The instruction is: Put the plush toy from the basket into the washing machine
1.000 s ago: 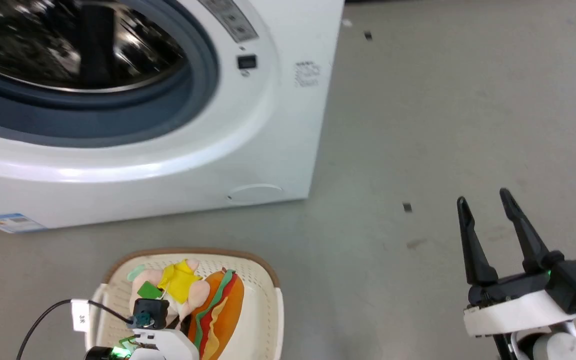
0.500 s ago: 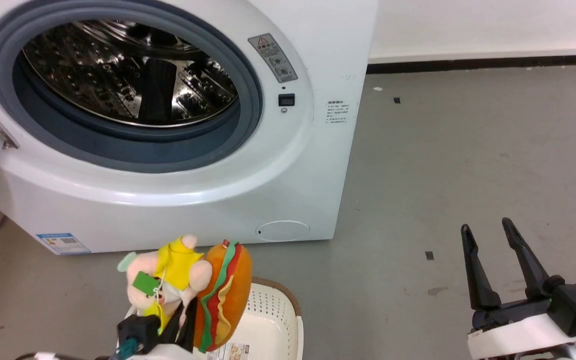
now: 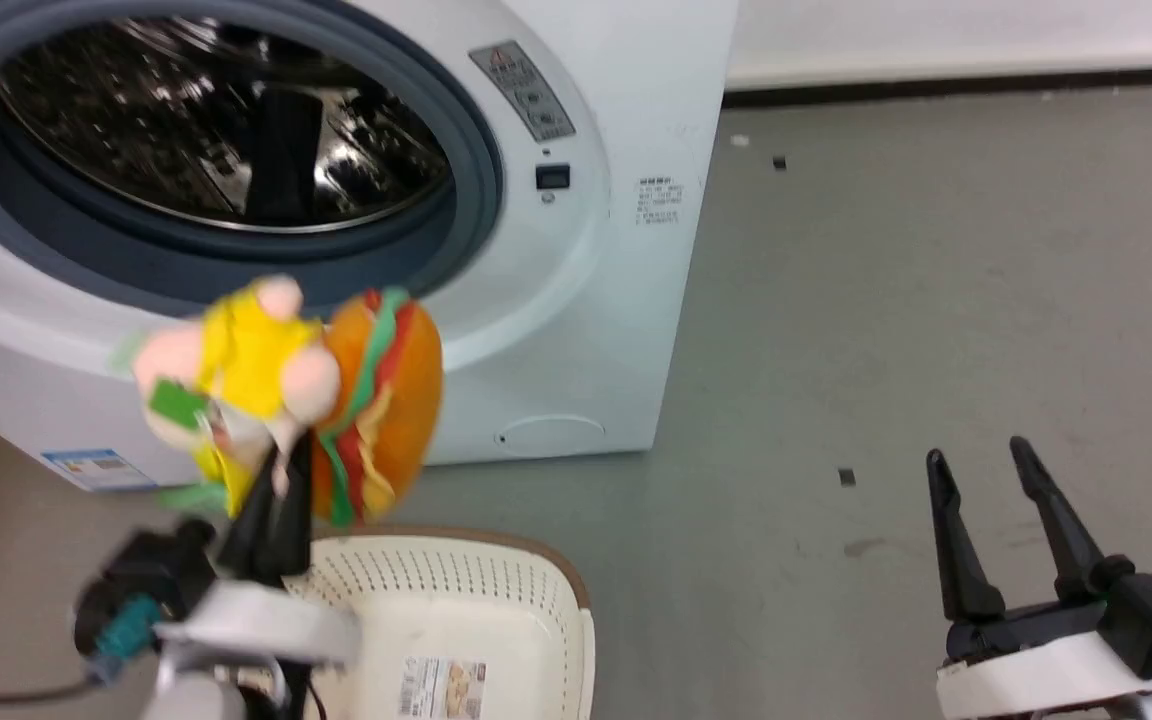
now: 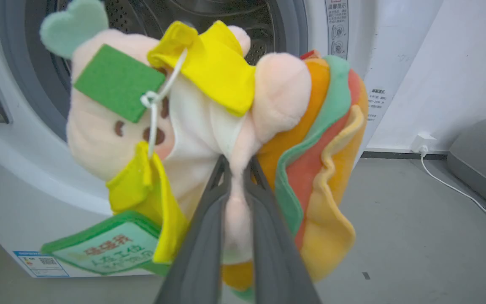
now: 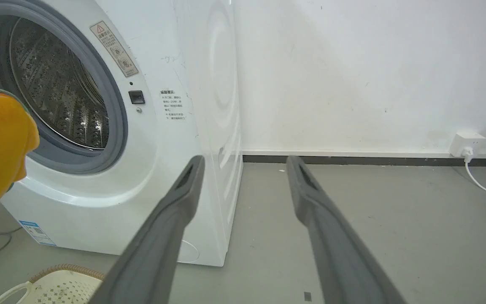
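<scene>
Our left jaws are clenched on the plush toy, pinching a thin pink fold where the piglet meets the burger cushion. We judge that seam was chosen because the soft body offers nothing firmer to hold. The toy rides above the jaw tips, clear of the basket beneath them. The washing machine is just ahead and its open drum sits higher up, so a lift-and-reach looks next. Our right jaws hang released and empty, well off to the side over the floor, out of the way.
</scene>
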Robot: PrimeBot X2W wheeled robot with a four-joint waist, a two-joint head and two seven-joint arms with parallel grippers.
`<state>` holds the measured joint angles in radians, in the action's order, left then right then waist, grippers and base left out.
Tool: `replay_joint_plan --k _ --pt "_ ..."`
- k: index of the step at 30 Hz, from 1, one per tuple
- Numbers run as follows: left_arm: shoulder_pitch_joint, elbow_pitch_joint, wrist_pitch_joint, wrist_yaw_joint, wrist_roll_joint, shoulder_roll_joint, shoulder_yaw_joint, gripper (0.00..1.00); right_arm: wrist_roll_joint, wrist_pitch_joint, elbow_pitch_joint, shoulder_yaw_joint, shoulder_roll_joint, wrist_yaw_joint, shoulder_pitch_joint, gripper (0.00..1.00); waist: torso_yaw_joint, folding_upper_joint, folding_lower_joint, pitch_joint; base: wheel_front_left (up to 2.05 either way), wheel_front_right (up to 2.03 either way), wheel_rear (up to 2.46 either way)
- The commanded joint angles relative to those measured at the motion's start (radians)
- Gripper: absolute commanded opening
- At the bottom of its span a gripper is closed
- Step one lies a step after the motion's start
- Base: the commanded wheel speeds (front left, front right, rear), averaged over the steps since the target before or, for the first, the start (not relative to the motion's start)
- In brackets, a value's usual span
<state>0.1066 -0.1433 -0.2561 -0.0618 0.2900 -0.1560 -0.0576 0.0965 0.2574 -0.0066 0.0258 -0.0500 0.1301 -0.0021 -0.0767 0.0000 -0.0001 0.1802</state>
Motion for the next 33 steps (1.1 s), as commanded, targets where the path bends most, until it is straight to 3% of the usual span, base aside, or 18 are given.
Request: replay_joint_plan --k 1,8,21,25,33 --pt "0.064 0.007 -0.005 -0.010 0.015 -0.014 0.019 0.00 -0.004 0.004 -0.007 -0.003 0.000 0.001 -0.016 1.00 -0.011 0.0000 0.0001 0.051 0.00 0.00 0.00" --pt "0.329 -0.042 0.078 -0.025 0.079 -0.089 0.080 0.00 -0.006 0.004 -0.046 -0.020 0.000 0.001 -0.086 1.00 -0.057 0.0000 0.0001 0.226 0.00 0.00 0.00" --pt "0.894 -0.279 0.320 -0.042 0.052 -0.354 0.093 0.00 0.046 0.004 -0.132 -0.019 0.000 0.001 -0.164 1.00 -0.168 0.0000 0.0001 0.514 0.00 0.00 0.00" --pt "1.040 -0.348 0.389 -0.044 0.036 -0.393 0.072 0.00 0.062 0.004 -0.135 -0.015 0.000 0.001 -0.172 1.00 -0.189 0.0000 0.0001 0.575 0.00 0.00 0.00" --pt "1.264 -0.509 0.481 -0.045 0.021 -0.414 0.026 0.00 0.133 0.004 -0.146 -0.038 0.000 0.001 -0.199 1.00 -0.214 0.0000 0.0001 0.661 0.00 0.00 0.00"
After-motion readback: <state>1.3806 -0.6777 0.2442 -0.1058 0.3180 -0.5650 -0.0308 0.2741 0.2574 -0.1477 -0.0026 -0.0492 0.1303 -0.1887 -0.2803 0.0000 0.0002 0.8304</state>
